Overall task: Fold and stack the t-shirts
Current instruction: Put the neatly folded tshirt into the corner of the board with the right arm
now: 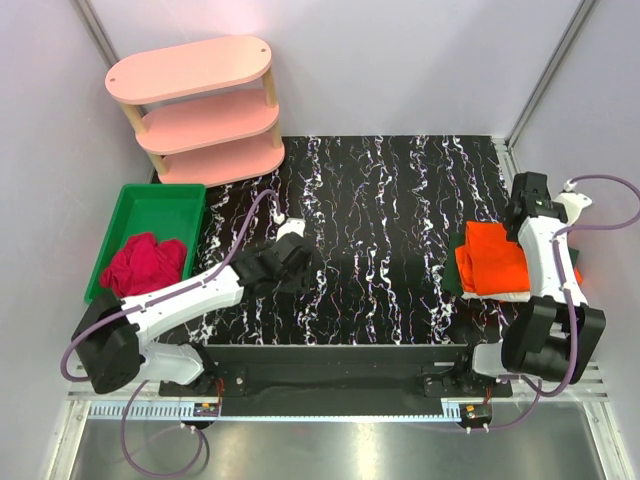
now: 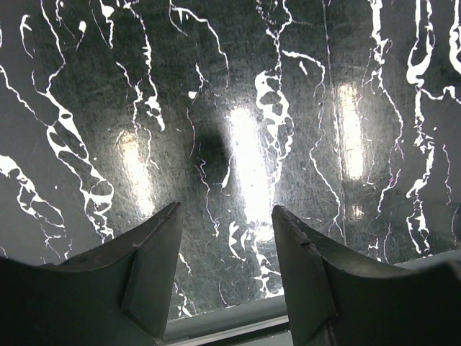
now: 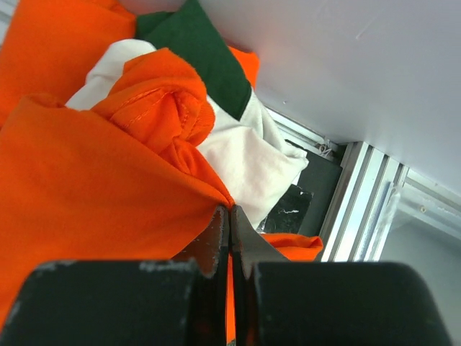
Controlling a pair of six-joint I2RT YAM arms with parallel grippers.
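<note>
At the tabletop's (image 1: 400, 200) right edge, the t-shirts (image 1: 490, 262) sit in a loose pile. The orange t-shirt (image 3: 79, 209) is on top, w/ a white t-shirt (image 3: 248, 155) and a dark green t-shirt (image 3: 194, 54) showing beneath. The right gripper (image 3: 230, 210), jaws pressed together, pinches a fold of the orange t-shirt, and a sliver of orange shows btwn its fingers. The left gripper (image 2: 227, 209) hangs over the tabletop's left-center, well apart from the pile. Its jaws are spread, w/ only the black-and-white marbled surface visible btwn them. A green bin (image 1: 160, 200) at far left holds a crumpled red cloth (image 1: 145, 265). A pink three-tier shelf (image 1: 200, 110) stands at the back-left corner.
</note>
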